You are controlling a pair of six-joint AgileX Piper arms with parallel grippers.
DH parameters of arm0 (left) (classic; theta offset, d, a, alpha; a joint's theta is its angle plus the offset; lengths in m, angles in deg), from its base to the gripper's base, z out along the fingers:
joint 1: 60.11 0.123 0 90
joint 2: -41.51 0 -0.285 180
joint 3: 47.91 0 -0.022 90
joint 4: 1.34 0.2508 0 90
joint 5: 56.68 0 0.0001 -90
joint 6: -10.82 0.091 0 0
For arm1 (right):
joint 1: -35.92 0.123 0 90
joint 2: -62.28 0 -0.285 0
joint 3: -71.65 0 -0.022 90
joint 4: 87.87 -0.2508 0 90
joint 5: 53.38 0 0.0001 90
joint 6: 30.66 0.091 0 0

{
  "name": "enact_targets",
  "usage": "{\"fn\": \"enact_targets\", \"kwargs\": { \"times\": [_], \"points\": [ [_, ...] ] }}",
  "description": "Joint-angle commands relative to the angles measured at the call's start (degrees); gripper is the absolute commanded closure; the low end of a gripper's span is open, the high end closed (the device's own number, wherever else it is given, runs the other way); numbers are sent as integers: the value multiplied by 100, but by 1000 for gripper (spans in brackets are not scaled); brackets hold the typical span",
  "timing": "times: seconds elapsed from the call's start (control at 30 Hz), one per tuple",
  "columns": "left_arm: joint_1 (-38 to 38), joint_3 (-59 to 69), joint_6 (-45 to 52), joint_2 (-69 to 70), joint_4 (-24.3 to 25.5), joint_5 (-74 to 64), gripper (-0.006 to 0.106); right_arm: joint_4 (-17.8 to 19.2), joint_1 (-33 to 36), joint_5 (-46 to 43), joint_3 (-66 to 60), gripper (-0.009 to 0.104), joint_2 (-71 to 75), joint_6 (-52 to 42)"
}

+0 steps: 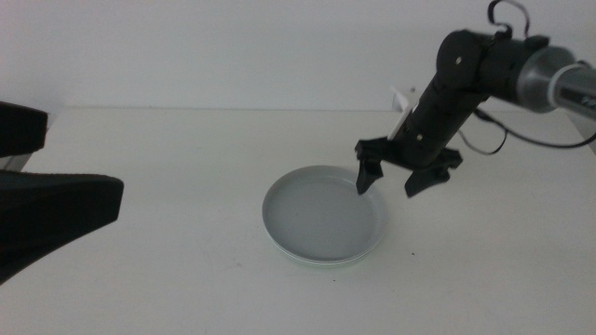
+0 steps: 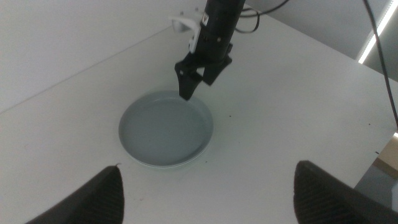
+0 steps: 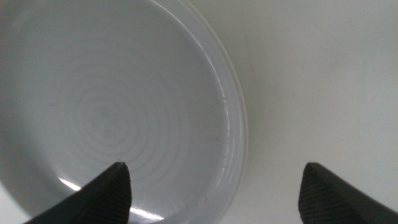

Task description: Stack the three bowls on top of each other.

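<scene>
Stack of bowls mid-table, grey one on top, pale rims just showing beneath, right gripper hovering over its far right rim, jaws spread wide and empty, left gripper waiting at left edge, jaws apart, holding nothing

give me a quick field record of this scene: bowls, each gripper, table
bowls: one stack near the table's middle, grey bowl on top; a paler rim shows beneath it; how many are in the stack cannot be told
right gripper: open, above the stack's right rim, one finger over the bowl, the other outside it, holding nothing
left gripper: open, waiting at the left side, holding nothing
table: white
task state: bowls look nested in one pile
</scene>
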State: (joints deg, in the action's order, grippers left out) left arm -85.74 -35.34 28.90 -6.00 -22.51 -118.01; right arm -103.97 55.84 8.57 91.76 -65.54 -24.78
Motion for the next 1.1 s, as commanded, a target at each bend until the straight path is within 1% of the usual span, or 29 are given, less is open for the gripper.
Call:
{"fn": "enact_targets", "kwargs": {
  "times": [0.0,0.1,0.2,0.3,0.37,0.43,0.5,0.53,0.6,0.77,0.87,0.93,1.0,1.07],
  "points": [
    [0,-6,-31,13,17,86,7,206,-19,-12,37,2,444,-113],
    [0,-6,-31,13,17,86,7,357,-105,3,37,2,1011,-161],
    [0,-6,-31,13,17,86,7,647,-225,30,37,2,1718,-161],
    [0,-6,-31,13,17,86,7,815,-436,286,37,2,2474,-161],
    [0,-6,-31,13,17,86,7,1021,-566,499,25,2,2995,-161],
    [0,-6,-31,13,17,86,7,1334,-677,706,-79,2,3519,-185],
    [0,-6,-31,13,17,86,7,1520,-755,693,-340,2,4059,-167],
    [0,-6,-31,13,17,86,7,1610,-755,616,-543,2,4377,-134],
    [0,-6,-31,13,17,86,7,1645,-755,362,-1003,2,4969,-26],
    [0,-6,-31,13,17,86,7,1645,-755,-670,-2093,2,6339,27],
    [0,-6,-31,13,17,86,7,1928,-755,-1112,-2578,2,6780,27],
    [0,-6,-31,13,17,86,7,2183,-755,-1207,-2729,2,6887,88],
    [0,-6,-31,13,17,86,7,2356,-755,-1207,-2767,2,6887,161],
    [0,-6,-31,13,17,86,7,2380,-755,-1155,-2767,2,6834,225]
  ]
}}
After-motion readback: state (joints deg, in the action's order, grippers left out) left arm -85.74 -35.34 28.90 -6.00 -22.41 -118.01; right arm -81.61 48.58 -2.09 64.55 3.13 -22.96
